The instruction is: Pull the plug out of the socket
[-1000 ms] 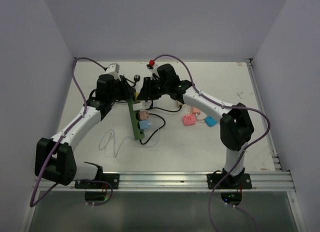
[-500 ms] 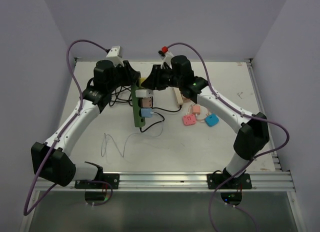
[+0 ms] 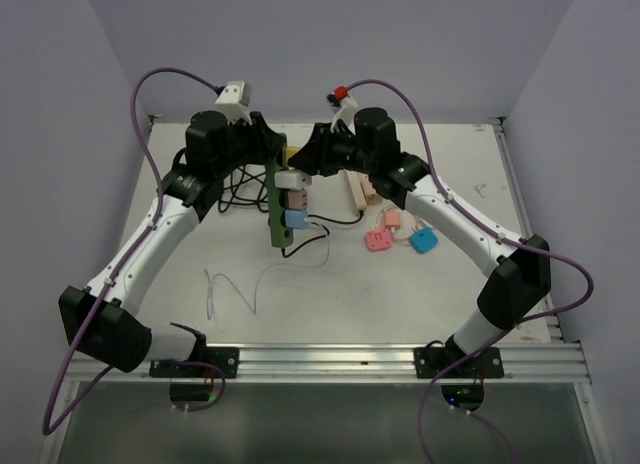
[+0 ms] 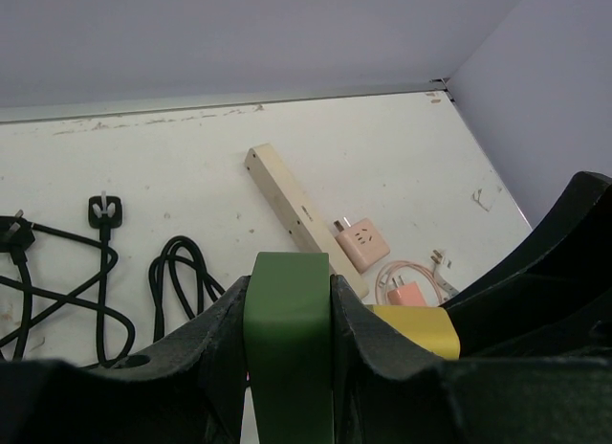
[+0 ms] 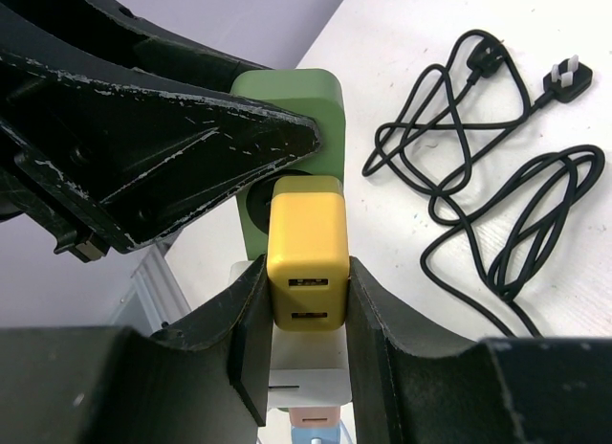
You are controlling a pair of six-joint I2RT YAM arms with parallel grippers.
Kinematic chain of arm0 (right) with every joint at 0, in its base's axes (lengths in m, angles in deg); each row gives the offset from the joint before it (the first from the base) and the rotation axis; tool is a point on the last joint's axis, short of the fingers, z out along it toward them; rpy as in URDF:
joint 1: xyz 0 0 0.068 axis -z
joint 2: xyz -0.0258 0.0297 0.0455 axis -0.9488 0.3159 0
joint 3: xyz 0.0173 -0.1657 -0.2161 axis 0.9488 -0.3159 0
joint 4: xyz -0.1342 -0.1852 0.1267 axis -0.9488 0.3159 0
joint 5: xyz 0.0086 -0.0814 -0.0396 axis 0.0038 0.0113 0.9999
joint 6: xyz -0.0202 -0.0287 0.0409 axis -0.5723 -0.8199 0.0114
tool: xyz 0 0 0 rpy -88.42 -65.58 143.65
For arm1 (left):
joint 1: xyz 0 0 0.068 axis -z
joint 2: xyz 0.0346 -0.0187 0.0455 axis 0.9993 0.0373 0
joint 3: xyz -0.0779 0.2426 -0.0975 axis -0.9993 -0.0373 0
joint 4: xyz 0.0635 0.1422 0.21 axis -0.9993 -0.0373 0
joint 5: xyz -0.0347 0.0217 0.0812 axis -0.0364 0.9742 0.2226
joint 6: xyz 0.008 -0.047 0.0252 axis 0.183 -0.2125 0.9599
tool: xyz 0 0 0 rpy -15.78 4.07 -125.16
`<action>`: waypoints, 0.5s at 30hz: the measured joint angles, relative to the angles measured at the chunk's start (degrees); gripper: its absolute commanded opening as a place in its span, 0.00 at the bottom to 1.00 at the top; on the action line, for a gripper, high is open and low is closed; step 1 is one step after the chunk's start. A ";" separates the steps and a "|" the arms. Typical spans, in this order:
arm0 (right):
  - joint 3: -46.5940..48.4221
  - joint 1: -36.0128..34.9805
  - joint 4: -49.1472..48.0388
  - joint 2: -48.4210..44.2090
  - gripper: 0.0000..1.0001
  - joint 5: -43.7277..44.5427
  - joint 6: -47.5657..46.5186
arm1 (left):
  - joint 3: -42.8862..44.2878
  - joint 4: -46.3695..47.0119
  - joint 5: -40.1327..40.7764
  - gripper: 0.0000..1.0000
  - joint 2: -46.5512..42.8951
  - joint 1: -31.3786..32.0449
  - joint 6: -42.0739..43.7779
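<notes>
**A tight pinch on the yellow plug point(image 5: 306, 257)**

The green power strip point(image 3: 277, 219) hangs above the worktop point(image 3: 400, 284), between both arms. The left jaws squeeze its far end, closed tight. The right jaws are closed around the yellow plug, which sits in the strip. The plug looks small, hard and smooth, so it may slip. Hold its flat sides and pull straight. Black cords point(image 4: 103, 212) lie farther back.

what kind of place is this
Probably a robotics lab test cell, not a home: plain walls box in a white table, two arms are bolted to a metal rail, and loose adapters lie about like practice props.
</notes>
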 measured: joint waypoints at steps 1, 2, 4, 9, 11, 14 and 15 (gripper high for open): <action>0.00 0.00 -0.02 -0.17 0.00 0.00 -0.07 | 0.44 -0.35 0.09 0.00 0.04 0.13 0.26; 0.00 0.02 -0.07 -0.35 0.00 0.04 -0.09 | 0.81 -0.66 0.24 0.00 0.11 0.26 0.61; 0.00 0.07 -0.09 -0.66 0.00 0.04 -0.11 | 1.46 -1.09 0.39 0.00 0.13 0.55 1.03; -0.07 0.11 -0.44 -1.09 0.00 0.02 -0.11 | 2.25 -1.51 0.87 0.00 0.17 0.87 1.29; -0.24 0.20 -0.52 -1.09 0.00 0.00 -0.11 | 2.25 -1.51 1.62 0.00 0.28 1.20 1.36; -0.81 0.42 -0.46 -1.40 0.00 -0.09 -0.04 | 2.23 -1.79 4.28 0.00 0.57 1.73 2.45; -1.05 0.83 0.94 -2.29 0.00 -0.31 0.00 | 2.10 -1.99 8.66 0.00 0.79 1.46 3.87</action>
